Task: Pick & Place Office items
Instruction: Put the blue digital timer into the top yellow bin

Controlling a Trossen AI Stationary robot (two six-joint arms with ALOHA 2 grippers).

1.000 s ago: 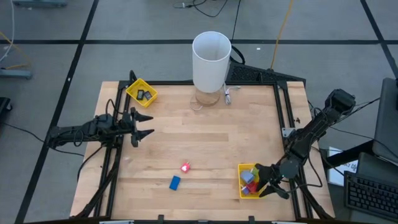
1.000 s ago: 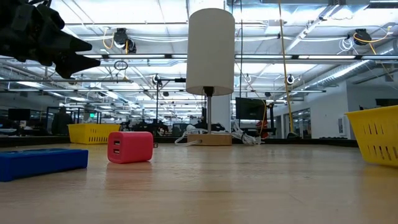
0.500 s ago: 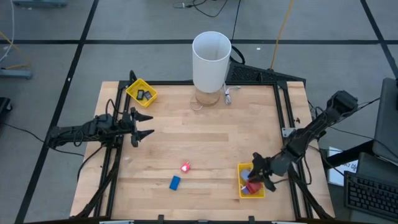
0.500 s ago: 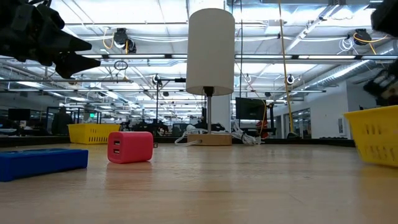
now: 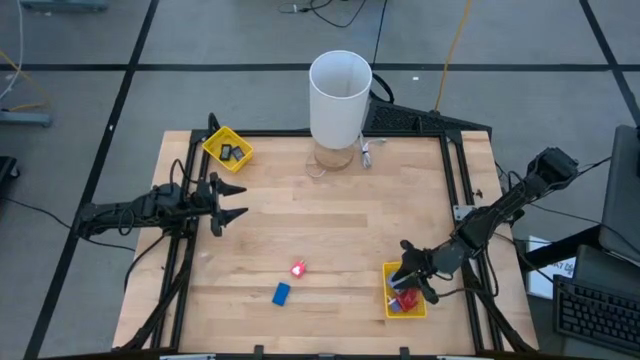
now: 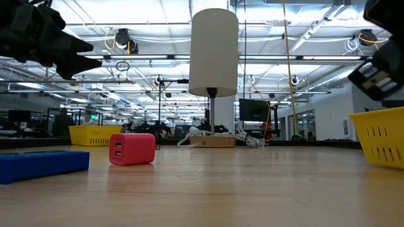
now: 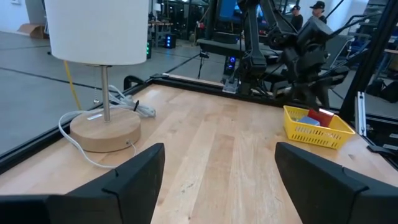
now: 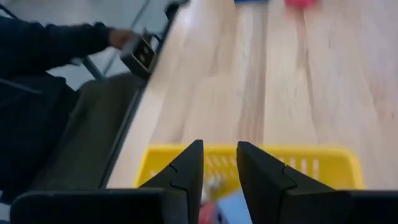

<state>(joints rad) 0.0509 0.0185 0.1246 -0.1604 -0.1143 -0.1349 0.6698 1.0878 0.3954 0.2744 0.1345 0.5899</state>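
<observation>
Two loose pieces lie on the counter (image 5: 340, 220): a red block (image 5: 298, 268) and a blue block (image 5: 281, 293), long axis running near-to-far. The right gripper (image 5: 409, 283), jaws nearly closed, has swung in over the yellow tray (image 5: 389, 305). The left gripper (image 5: 236, 200) waits as before, jaws spread.

a grey floor (image 5: 230, 40) crossed by dark lines surrounds the wooden table (image 5: 330, 220). cables (image 5: 340, 10) trail across it beyond the far edge. the low view looks into a wide hall with bright ceiling strip lights (image 6: 303, 25) and hanging ducts (image 6: 123, 41).
</observation>
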